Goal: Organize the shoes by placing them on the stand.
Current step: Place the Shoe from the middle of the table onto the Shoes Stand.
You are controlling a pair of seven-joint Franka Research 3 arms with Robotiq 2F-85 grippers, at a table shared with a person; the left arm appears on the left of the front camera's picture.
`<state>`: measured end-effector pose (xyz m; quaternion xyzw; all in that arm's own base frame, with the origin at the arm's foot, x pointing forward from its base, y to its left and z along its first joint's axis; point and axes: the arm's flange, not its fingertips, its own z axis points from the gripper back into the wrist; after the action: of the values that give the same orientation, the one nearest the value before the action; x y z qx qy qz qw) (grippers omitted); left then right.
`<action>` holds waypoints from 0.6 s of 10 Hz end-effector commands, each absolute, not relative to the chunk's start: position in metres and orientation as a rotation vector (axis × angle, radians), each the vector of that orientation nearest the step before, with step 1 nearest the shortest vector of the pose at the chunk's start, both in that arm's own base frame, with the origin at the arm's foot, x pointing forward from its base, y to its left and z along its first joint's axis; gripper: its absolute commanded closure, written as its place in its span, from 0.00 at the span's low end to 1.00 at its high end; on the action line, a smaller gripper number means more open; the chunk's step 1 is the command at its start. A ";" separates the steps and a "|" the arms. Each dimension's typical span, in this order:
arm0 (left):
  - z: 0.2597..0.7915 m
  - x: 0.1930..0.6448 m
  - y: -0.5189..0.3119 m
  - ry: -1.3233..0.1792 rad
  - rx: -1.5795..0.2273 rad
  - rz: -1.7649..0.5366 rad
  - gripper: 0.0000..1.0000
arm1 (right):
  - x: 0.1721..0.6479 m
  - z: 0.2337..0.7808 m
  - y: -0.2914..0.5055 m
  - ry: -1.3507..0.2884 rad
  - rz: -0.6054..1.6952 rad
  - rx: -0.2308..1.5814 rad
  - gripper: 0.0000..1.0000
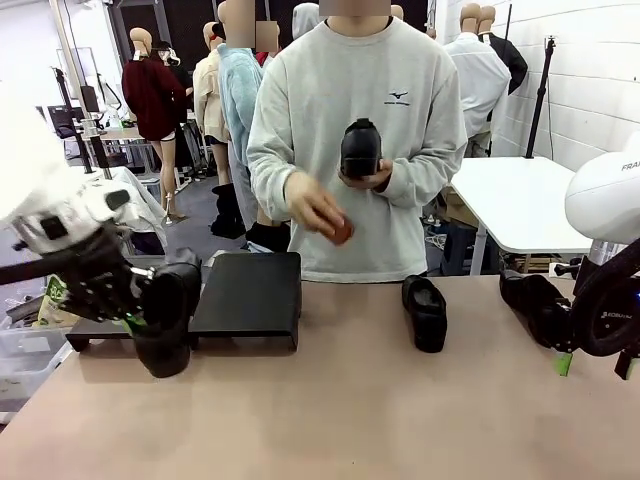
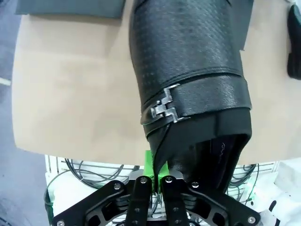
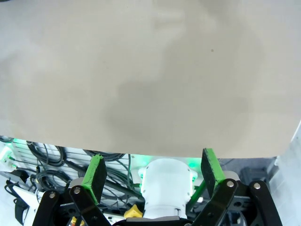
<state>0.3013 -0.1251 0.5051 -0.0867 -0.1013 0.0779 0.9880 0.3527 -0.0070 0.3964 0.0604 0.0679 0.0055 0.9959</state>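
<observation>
My left gripper (image 1: 137, 320) is shut on the side rim of a black shoe (image 1: 166, 322) and holds it just above the table, left of the black stand (image 1: 250, 292). In the left wrist view that shoe (image 2: 188, 66), with a buckled strap, hangs toe-away from the gripper (image 2: 157, 178). A second shoe (image 1: 425, 312) lies on the table in front of the person. A third (image 1: 535, 305) lies at the right, close to my right gripper (image 1: 596, 364). The person holds a fourth (image 1: 360, 150) at chest height. In its own view the right gripper (image 3: 154, 172) is open over bare table.
The person stands at the far edge, and the free hand (image 1: 312, 208) holds a small orange-brown thing. A white table (image 1: 520, 200) stands behind on the right. A low black ledge (image 1: 92, 331) runs left of the stand. Cables hang below the near table edge.
</observation>
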 end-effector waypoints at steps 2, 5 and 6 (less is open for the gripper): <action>0.491 0.303 -0.142 -0.188 -0.156 0.150 1.00 | 0.353 0.396 -0.005 0.139 0.004 0.117 0.00; 0.505 0.309 -0.122 -0.263 -0.124 0.177 1.00 | 0.353 0.396 -0.005 0.139 0.004 0.117 0.00; 0.507 0.325 -0.102 -0.383 -0.113 0.276 1.00 | 0.353 0.396 -0.005 0.139 0.004 0.117 0.00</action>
<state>0.3120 -0.1204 0.5036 -0.0675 -0.1271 0.0937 0.9851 0.3527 -0.0069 0.3964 0.0602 0.0679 0.0057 0.9959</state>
